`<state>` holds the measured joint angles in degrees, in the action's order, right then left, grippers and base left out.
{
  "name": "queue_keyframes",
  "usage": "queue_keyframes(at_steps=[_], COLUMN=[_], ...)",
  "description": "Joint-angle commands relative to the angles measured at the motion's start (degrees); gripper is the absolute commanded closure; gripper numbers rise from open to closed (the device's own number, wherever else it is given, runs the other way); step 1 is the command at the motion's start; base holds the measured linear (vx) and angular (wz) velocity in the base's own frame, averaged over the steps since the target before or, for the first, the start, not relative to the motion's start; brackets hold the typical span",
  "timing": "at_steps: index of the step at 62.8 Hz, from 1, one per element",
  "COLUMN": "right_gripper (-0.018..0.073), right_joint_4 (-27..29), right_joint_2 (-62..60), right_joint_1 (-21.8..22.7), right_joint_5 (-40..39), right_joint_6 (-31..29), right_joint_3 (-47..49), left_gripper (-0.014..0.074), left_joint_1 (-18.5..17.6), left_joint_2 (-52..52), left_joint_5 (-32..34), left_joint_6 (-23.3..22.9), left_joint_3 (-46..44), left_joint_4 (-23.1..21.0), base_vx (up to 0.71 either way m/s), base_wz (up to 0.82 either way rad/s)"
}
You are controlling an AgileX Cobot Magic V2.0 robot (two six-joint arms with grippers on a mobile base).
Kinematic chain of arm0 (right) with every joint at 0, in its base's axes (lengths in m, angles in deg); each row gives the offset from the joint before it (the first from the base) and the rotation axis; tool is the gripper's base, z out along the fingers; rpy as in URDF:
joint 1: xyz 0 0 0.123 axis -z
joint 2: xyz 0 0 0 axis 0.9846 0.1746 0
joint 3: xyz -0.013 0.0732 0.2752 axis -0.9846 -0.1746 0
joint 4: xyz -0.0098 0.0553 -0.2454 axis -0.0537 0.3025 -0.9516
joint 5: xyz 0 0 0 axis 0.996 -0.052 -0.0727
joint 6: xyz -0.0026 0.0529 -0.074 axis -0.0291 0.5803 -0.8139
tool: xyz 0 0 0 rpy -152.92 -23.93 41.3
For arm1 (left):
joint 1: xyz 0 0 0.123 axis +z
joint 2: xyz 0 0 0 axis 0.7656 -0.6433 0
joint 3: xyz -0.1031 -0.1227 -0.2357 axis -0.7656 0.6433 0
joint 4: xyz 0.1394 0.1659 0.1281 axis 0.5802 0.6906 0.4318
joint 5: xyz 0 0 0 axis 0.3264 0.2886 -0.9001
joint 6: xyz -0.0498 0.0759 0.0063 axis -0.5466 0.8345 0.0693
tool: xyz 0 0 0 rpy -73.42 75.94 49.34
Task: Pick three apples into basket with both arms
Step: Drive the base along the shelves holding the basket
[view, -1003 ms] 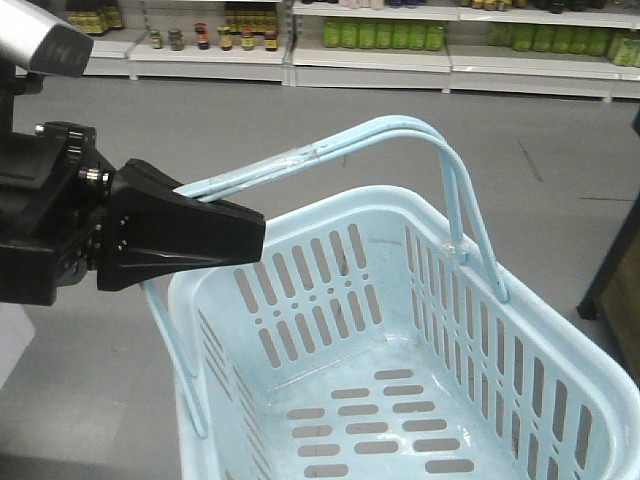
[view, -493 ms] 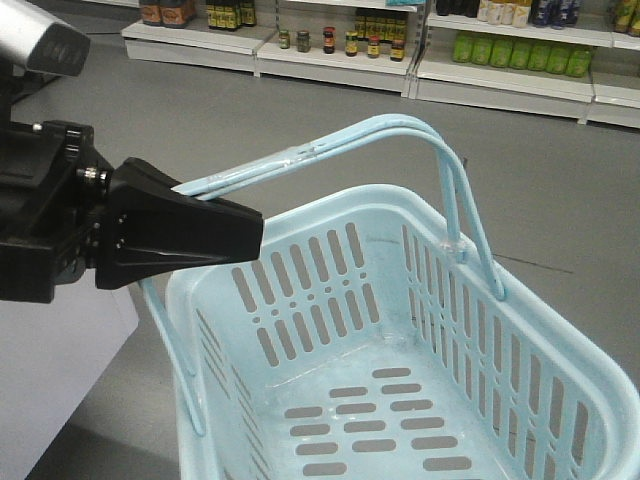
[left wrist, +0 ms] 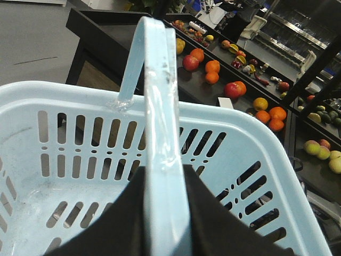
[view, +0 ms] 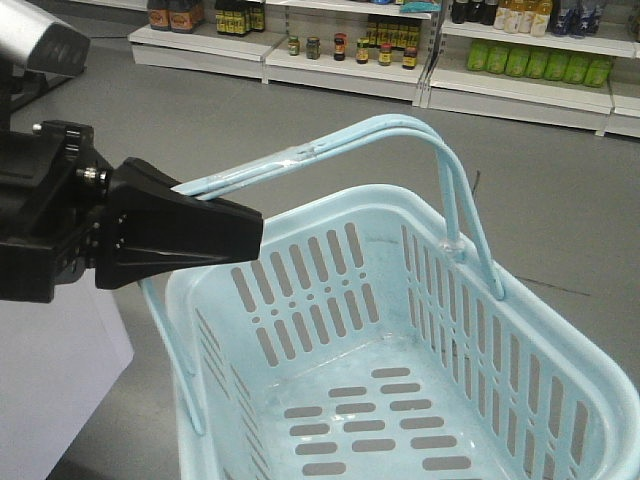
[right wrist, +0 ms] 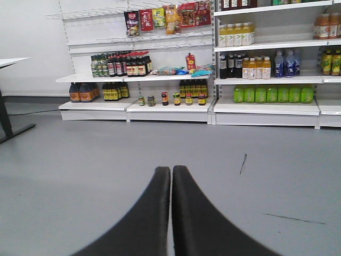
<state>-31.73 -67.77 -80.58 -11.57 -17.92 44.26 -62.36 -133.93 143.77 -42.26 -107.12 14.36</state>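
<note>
In the front view the left gripper reaches level from the left side, and it is clamped on the two thin handles of the pale blue basket. The basket hangs tilted above the grey floor, and shelves with jars stand far behind.

In the left wrist view the black fingers press the handles from both sides. Beyond the basket is a black tabletop with a red fruit, perhaps one of the apples, beside orange fruits.

In the right wrist view the right gripper points forward over the floor toward bottle shelves. Its fingers are pressed together with nothing between.
</note>
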Motion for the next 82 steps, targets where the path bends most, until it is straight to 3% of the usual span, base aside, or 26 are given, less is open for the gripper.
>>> queue_keyframes(at_steps=[1, 82], right_gripper=[0.0564, 0.0564], right_joint_4=[-0.7, -0.7], right_joint_2=[-0.7, -0.7], right_joint_1=[0.1, 0.1], right_joint_5=[-4.1, -4.1], right_joint_6=[-0.5, -0.5], right_joint_3=[-0.8, -0.8], left_gripper=[0.0602, 0.0602], left_joint_1=[-0.3, -0.3], left_joint_2=[1.5, 1.5], left_joint_5=[7.7, 7.7], left_joint_6=[-0.1, -0.1], left_joint_3=[-1.4, -1.4], left_joint_4=[1.0, 1.0], base_vx=[0.21, 0.26], base_wz=[-0.19, -0.22])
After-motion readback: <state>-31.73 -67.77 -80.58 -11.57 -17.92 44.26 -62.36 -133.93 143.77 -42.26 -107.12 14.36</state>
